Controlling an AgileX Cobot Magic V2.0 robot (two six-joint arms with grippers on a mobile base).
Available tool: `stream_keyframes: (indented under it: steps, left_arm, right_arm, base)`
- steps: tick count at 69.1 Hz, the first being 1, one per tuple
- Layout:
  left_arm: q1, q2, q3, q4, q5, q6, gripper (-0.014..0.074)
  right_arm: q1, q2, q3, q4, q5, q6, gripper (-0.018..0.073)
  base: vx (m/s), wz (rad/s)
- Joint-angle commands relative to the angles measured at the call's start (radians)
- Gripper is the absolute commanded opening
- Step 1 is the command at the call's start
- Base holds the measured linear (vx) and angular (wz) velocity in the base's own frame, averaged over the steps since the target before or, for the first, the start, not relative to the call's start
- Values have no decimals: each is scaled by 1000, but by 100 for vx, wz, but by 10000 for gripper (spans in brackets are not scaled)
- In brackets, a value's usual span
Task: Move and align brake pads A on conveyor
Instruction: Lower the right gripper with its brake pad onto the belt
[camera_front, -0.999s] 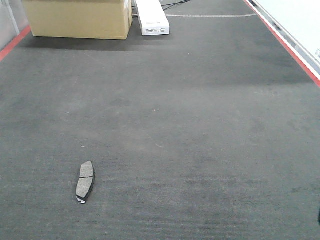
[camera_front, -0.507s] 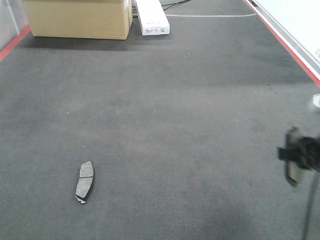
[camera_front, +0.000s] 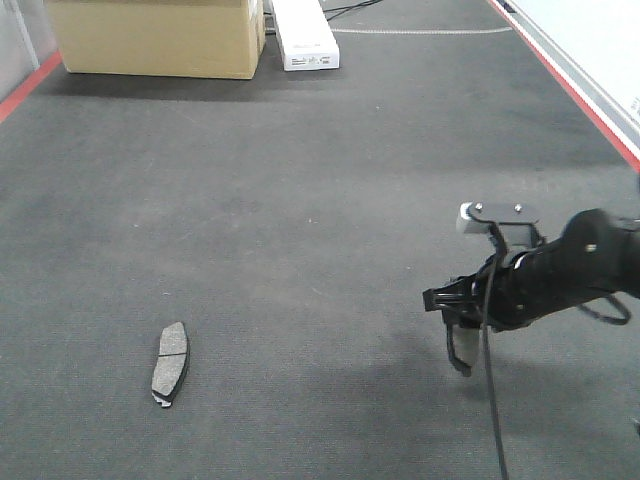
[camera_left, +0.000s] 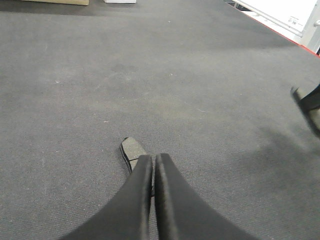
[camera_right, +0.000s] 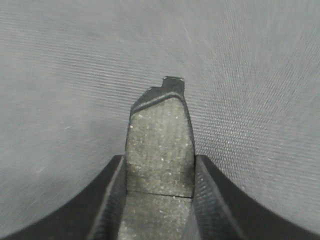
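One brake pad A (camera_front: 170, 363) lies flat on the dark grey conveyor (camera_front: 300, 200), at the near left. A second brake pad A (camera_right: 160, 145) hangs a little above the conveyor at the near right, and my right gripper (camera_right: 159, 165) is shut on its long edges. In the front view that gripper (camera_front: 460, 338) holds this pad (camera_front: 464, 350) tilted, grey face up. My left gripper (camera_left: 152, 158) is shut and empty, its tips well above and away from the lying pad (camera_left: 132, 148), which they partly hide. It does not show in the front view.
A cardboard box (camera_front: 155, 38) and a white box (camera_front: 305, 35) stand at the conveyor's far end. Red strips (camera_front: 575, 95) run along its right and left (camera_front: 25, 85) edges. The right gripper's dark tip (camera_left: 307, 102) shows at the left wrist view's right edge.
My right arm has come in from the right edge carrying a brake pad and moved left over the conveyor. The pad at the near left has not moved.
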Motion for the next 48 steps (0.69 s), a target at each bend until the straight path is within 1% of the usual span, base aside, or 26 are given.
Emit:
stream_keyframes:
  steps: [1,13,21,27,37,43,48]
  left_arm:
    - [-6,6,-23,11,-73,0,-6]
    - [-6,6,-23,11,-73,0,-6]
    - [-6,6,-23,11,-73,0,-6]
    - [-6,6,-23,11,-73,0,-6]
    - [-6,6,-23,11,-73,0,-6]
    - [-6,6,-23,11,-73,0,-6]
    - [-6,6,-23,11,-73,0,-6]
  right_arm:
    - [1,0,-46,7,-49,14,118]
    - [1,57,-53,7,-52,5,127]
    - [1,76,-53,7,-51,-25,162]
    - [1,79,-53,7,-52,-28,223]
    - [1,79,-53,8,-50,-20,347]
    - [1,76,-53,8,-50,-20,396]
    - [1,57,-53,8,-37,-20,414]
  base:
    - [0,0]
    - [0,0]
    - [0,0]
    - [0,0]
    - [0,0]
    - [0,0]
    - [0,0]
